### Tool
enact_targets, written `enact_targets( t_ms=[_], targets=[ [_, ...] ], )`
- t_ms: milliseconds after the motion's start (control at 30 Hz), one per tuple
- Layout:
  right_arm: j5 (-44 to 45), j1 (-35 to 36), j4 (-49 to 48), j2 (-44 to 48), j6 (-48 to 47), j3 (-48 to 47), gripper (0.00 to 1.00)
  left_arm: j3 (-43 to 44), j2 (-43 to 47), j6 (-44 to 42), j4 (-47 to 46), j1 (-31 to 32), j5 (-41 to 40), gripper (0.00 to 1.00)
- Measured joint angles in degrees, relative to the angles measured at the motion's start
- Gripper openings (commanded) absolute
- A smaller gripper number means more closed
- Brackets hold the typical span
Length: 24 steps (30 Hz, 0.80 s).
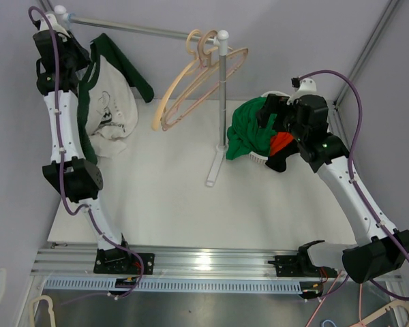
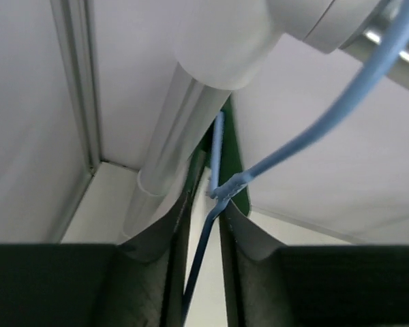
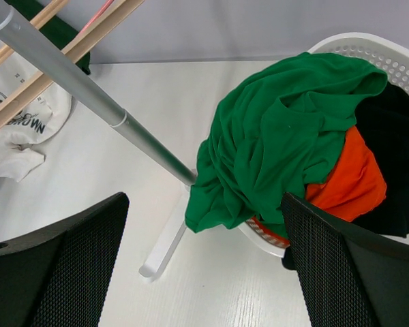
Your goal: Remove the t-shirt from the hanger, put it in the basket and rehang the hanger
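From above, the t-shirt (image 1: 111,112) hangs at the far-left corner of the table (image 1: 191,218), under the left end of the rail (image 1: 143,28). It is white with dark green sleeves and a dark print, and its lower part seems to rest crumpled on the table. The left gripper (image 1: 54,33) is up at the rail there. The right gripper (image 1: 276,114) hovers above the basket (image 1: 258,158) near the right edge.

In the left wrist view, the two fingers (image 2: 88,286) stand close on either side of the blue wire hanger (image 2: 307,133), just below its twisted neck. Whether they press the wire, I cannot tell.

In the right wrist view, the jaws are spread wide and hold nothing, above a green garment (image 3: 279,136).

I judge that the step in hand is taking hold of the hanger. The next move calls for a firm pinch on the thin wire. Then the hook can be lifted off the rail, so that the cloth can be pulled from the shoulders.
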State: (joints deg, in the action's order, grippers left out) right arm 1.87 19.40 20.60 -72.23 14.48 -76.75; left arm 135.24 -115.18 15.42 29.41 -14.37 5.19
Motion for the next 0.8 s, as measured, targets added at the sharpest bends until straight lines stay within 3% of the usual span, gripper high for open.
enact_targets(
  t_ms=[267,367,400,567,667,700,800],
  targets=[
    [-0.24,0.00,-0.55,0.00,0.04,0.92,0.98,0.22,0.00,1.75,-0.20,0.22,3.17,0.24],
    [-0.46,0.00,-0.70,0.00,0.09,1.01,0.98,0.50,0.02,2.10,-1.01,0.55,3.93,0.38],
    [-0.50,0.00,-0.85,0.02,0.09,1.01,0.98,0.57,0.02,2.25,-1.29,0.76,3.98,0.49],
    [-0.83,0.00,-0.87,0.13,0.07,1.01,0.98,0.68,0.09,2.08,-2.14,2.01,2.38,0.51],
    [-0.85,0.00,-0.87,0.37,0.02,1.01,0.98,0.68,0.09,2.08,-2.36,2.38,1.40,0.42],
    [-0.85,0.00,-0.87,0.46,0.02,1.01,0.98,0.70,0.09,2.05,-2.45,2.47,1.11,0.22],
    [-0.85,0.00,-0.83,0.68,0.02,1.01,0.98,0.70,0.09,1.64,-2.69,2.45,0.44,0.01]
  ],
)
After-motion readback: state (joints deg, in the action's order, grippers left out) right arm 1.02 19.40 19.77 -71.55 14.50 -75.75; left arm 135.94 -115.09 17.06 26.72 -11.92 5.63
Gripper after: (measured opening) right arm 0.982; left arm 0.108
